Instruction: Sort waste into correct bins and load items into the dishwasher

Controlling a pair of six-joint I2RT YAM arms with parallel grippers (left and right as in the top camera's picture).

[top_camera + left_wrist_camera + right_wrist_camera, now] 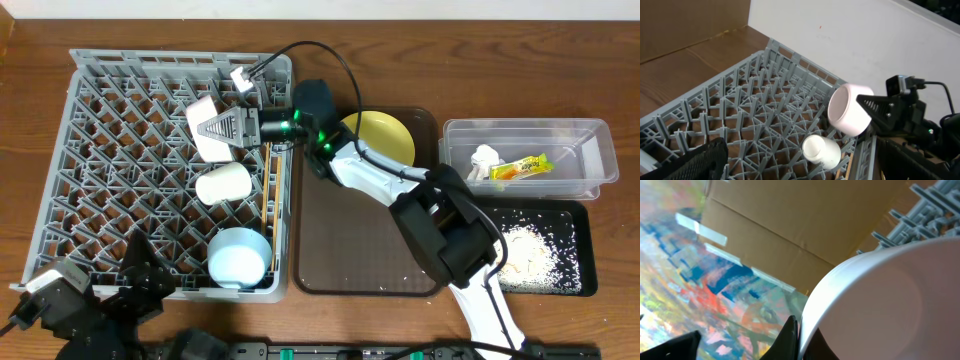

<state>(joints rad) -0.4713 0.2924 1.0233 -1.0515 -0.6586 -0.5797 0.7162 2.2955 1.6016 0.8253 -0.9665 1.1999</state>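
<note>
Pinkish-white small bowl (204, 132) gripped in right jaws over rack (120, 150)

You saw the rack (150, 170) as matt grey moulded plastic. Above its far right part, the small bowl (207, 128) looked smooth with a soft sheen. In the rack, the cup (222, 184) was smooth and matt, the blue bowl (240, 255) glossy and the chopsticks (265, 195) bare wood. Right of the rack, the tray (360, 240) was dull brown and the plate (385, 135) smooth. Farther right, the clear tub (525, 130) was see-through plastic, the tissue (484, 158) crumpled paper, the wrapper (522, 168) shiny and the scraps (525, 245) crumbly. The table (30, 100) showed wood grain.
</note>
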